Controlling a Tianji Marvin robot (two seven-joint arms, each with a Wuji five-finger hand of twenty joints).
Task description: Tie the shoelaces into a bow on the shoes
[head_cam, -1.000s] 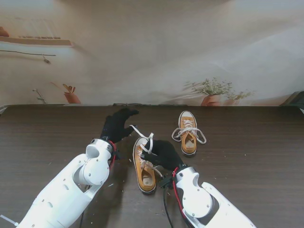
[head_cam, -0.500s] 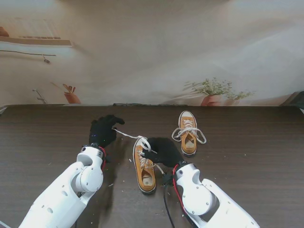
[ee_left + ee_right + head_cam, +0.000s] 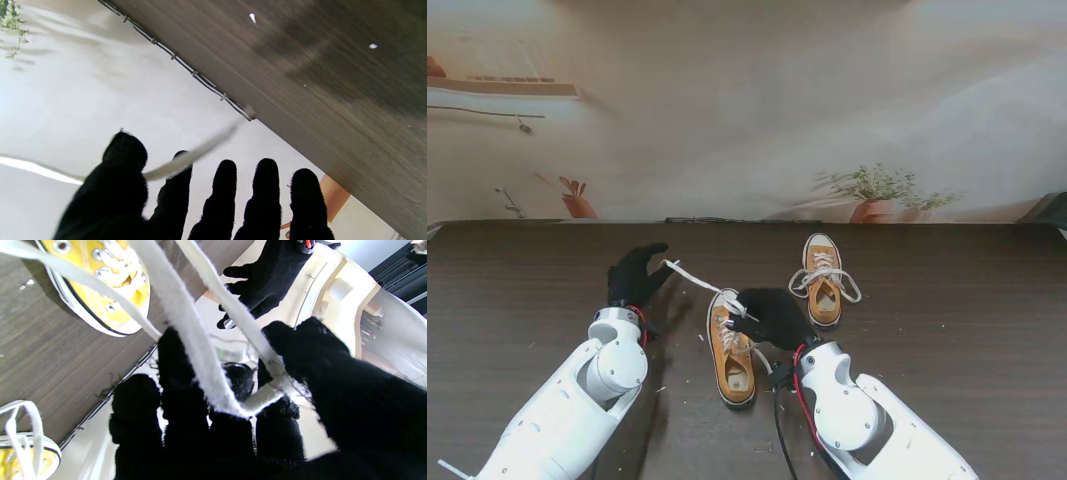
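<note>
On your dark wood-grain tabletop point(image 3: 947, 340), the nearer yellow canvas sneaker point(image 3: 731, 350) lies just left of your right robot hand point(image 3: 772, 316), which is clenched around a loop of the flat white shoelace point(image 3: 695, 279). From there the lace runs taut, up and leftward, to your left robot hand point(image 3: 634, 276), which has its free end draped over the thumb point(image 3: 125, 156) while the other fingers stay spread. A second yellow sneaker with loose white laces point(image 3: 824, 279) sits farther away, to the right of both hands, untouched
</note>
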